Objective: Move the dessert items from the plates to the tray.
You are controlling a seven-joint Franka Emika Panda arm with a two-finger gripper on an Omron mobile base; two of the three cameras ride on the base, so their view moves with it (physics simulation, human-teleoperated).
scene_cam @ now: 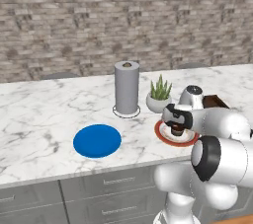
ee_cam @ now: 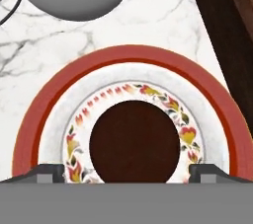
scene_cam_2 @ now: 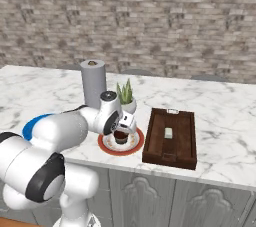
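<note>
Jaws: the two-finger gripper [ee_cam: 126, 171] hangs straight above the dark brown chocolate cupcake [ee_cam: 134, 141], at the bottom centre of the hand view; the two tips stand wide, one on each side of the cupcake, apart from it.
Gripper elsewhere: right of centre in the left base view [scene_cam: 176, 125], left of centre in the right base view [scene_cam_2: 121, 130], just over the cupcake [scene_cam_2: 120, 137].
Cupcake: sits in the middle of the round plate with a white centre and wide orange-red rim [ee_cam: 29, 134], low in the hand view; the plate [scene_cam_2: 106, 146] lies near the front edge of the white marble surface [scene_cam_2: 225, 121].
Tray: the dark brown wooden rectangular tray with raised edges [scene_cam_2: 153, 143] lies just right of that plate in the right base view.
Cream piece: a small pale cream-white cube-like piece [scene_cam_2: 168, 133] rests on the tray floor.
Blue plate: a solid bright blue round plate [scene_cam: 97, 140], left of centre in the left base view, well apart from the tray.
Behind: a grey cylinder roll [scene_cam: 127, 88] and a small green plant in a white pot [scene_cam: 159, 98].
</note>
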